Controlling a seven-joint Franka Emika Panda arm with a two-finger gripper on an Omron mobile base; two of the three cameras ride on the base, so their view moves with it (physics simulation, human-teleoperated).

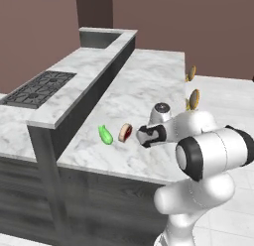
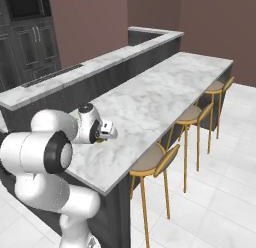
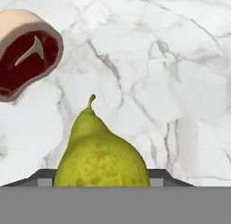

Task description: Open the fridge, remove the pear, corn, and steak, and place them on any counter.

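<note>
Marble counter (image 1: pixel 149 81) runs away from the base, with a raised ledge and a black cooktop (image 1: pixel 39 87) on its far left side and gold stools (image 2: pixel 155 164) along its right edge.

Nearest the camera, the gripper (image 1: pixel 144 136) hovers low over the counter's near end. In the hand view the pear (image 3: pixel 101 151) sits right at the jaws, stem pointing away from the hand, its long axis running along the line of the gripper. Its wide base lies between the fingers, whose tips are mostly hidden behind it. The jaws stand partly apart and appear clenched on the pear's belly; the fruit looks held rather than resting free, though whether it already touches the marble cannot be told.

Just beyond and to the left of the pear in the hand view lies the steak (image 3: pixel 27 53), red face tilted up, resting on the counter. In the left base view the steak (image 1: pixel 125 133) sits just beside the gripper, and the corn (image 1: pixel 105 134) lies a little farther left, near the foot of the ledge.

Steak and corn look delivered. My judgement: what remains is a short lowering and a release, with bare marble straight ahead and the steak off to one side.
</note>
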